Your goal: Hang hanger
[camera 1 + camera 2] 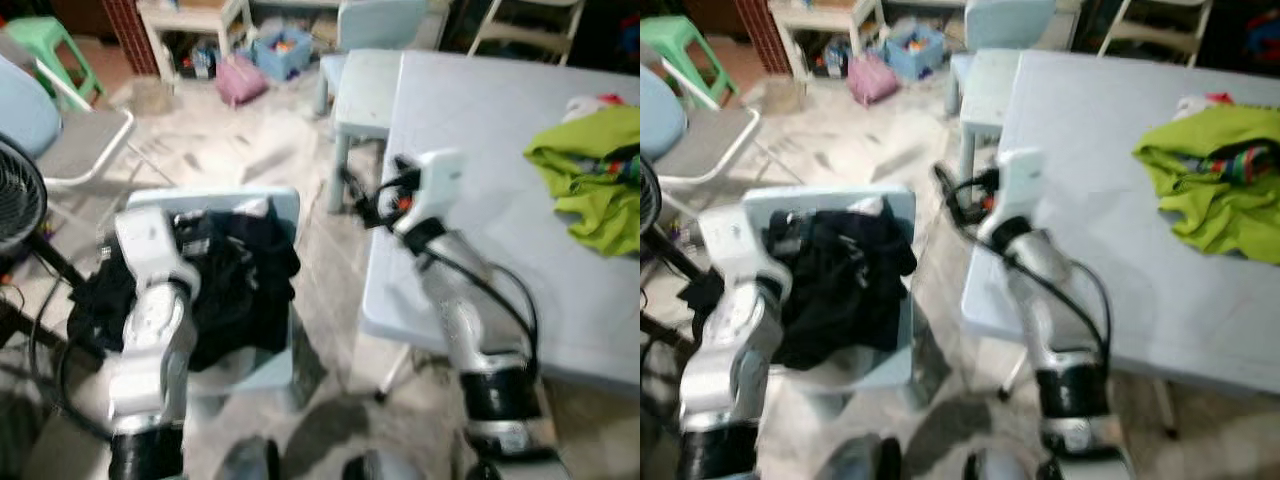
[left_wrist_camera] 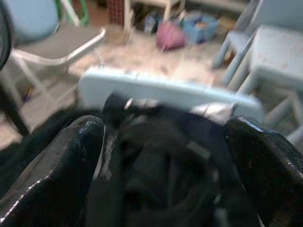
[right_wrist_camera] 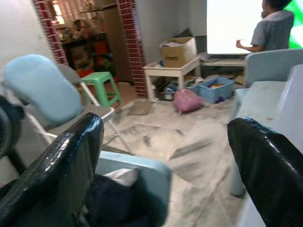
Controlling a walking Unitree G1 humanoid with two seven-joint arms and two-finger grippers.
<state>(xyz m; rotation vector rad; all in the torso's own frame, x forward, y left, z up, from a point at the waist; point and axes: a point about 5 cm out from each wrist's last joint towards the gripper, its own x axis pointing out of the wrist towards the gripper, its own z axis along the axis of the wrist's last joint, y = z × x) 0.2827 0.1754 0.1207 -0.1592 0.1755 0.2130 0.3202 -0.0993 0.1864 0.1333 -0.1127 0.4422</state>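
Blurred left hand point(image 2: 163, 156) gapes over black clothes point(image 1: 235, 285).

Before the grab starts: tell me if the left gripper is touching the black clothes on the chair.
Cannot tell. In the left wrist view the open fingers frame the black clothes, but blur hides any contact or gap.

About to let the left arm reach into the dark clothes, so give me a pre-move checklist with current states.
1. Left end effector open: ok, its fingers stand spread apart.
2. Left end effector aimed at the black clothes pile: ok, the pile lies just ahead of it.
3. Hanger located in the pile: cannot tell, the picture is blurred.
4. Right end effector open and empty: ok.
5. Pile supported: ok, it rests on the light blue chair.
6. Green garment out of the way: ok, it lies on the table.
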